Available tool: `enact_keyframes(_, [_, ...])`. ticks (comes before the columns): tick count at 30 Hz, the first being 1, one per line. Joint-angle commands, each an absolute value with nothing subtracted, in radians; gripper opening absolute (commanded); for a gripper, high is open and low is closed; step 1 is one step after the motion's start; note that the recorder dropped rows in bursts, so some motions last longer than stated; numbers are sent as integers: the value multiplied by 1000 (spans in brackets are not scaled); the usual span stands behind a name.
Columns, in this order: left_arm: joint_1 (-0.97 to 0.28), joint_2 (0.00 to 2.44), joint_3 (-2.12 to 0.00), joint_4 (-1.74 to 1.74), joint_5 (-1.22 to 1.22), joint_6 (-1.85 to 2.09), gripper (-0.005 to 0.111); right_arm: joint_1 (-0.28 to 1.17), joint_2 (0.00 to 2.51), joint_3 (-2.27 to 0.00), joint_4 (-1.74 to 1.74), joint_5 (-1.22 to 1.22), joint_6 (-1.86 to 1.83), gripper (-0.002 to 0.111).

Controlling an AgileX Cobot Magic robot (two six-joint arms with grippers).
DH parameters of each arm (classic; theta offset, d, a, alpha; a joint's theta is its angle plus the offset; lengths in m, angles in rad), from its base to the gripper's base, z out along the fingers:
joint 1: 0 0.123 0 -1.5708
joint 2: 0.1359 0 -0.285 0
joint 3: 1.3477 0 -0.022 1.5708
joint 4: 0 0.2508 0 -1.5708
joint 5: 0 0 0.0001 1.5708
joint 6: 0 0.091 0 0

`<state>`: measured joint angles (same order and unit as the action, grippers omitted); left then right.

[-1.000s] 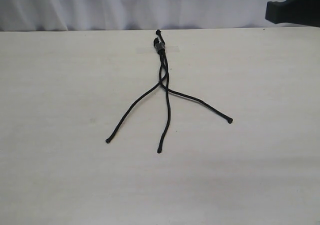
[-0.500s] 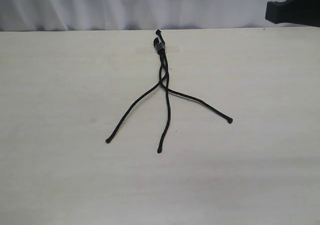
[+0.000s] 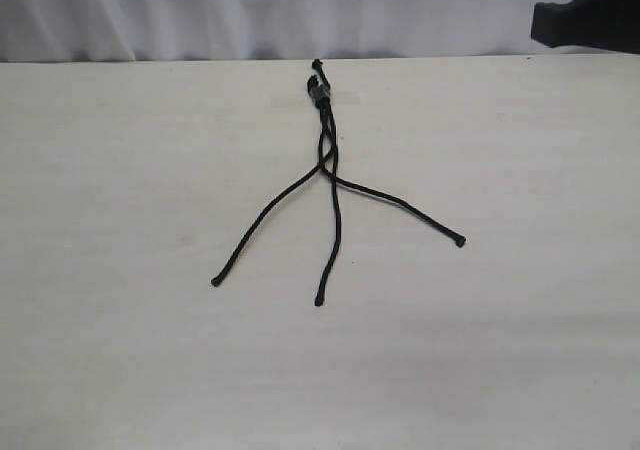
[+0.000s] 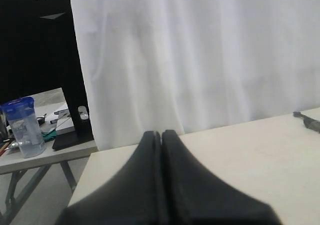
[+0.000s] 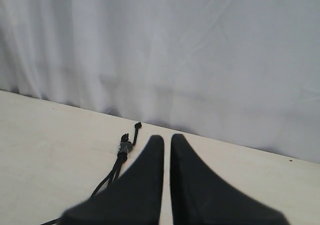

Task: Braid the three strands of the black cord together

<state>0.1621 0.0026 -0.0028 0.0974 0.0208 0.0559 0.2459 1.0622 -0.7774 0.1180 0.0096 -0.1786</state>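
The black cord (image 3: 320, 92) lies on the table (image 3: 120, 350), its knotted end at the far edge under a strip of clear tape (image 3: 342, 97). Below one crossing the three strands fan out toward the front: left strand (image 3: 262, 222), middle strand (image 3: 334, 240), right strand (image 3: 400, 203). Neither gripper is near the cord in the exterior view. My left gripper (image 4: 161, 135) is shut and empty, with the cord's end (image 4: 310, 123) far off. My right gripper (image 5: 167, 137) holds nothing, its fingers nearly together with a thin slit, and the taped end (image 5: 122, 149) lies well beyond it.
A white curtain (image 3: 250, 10) hangs behind the table's far edge. A dark part of the right arm (image 3: 590, 10) shows at the top right. Past the table's left end stand a side table with a blue-lidded bottle (image 4: 22, 127) and a black monitor (image 4: 35, 40).
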Motion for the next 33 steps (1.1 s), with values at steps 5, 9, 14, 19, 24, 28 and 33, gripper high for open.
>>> enact_keyframes(5, [164, 0, 0, 99, 23, 56, 0, 247, 1056, -772, 119, 0, -179, 4])
enact_keyframes(9, [164, 0, 0, 99, 80, 82, 0, 247, 1056, -772, 119, 0, -179, 4])
enact_keyframes(14, [164, 0, 0, 99, 102, 83, 0, 247, 1056, -772, 119, 0, -179, 4])
enact_keyframes(19, [164, 0, 0, 41, 109, 73, 0, 247, 1056, -772, 119, 0, -179, 4])
enact_keyframes(24, [164, 0, 0, 41, 121, 73, 0, 247, 1056, -772, 119, 0, -179, 4])
enact_keyframes(28, [164, 0, 0, 41, 121, 73, 0, 247, 1056, -772, 119, 0, -179, 4])
enact_keyframes(33, [164, 0, 0, 41, 121, 73, 0, 247, 1056, -772, 119, 0, -179, 4])
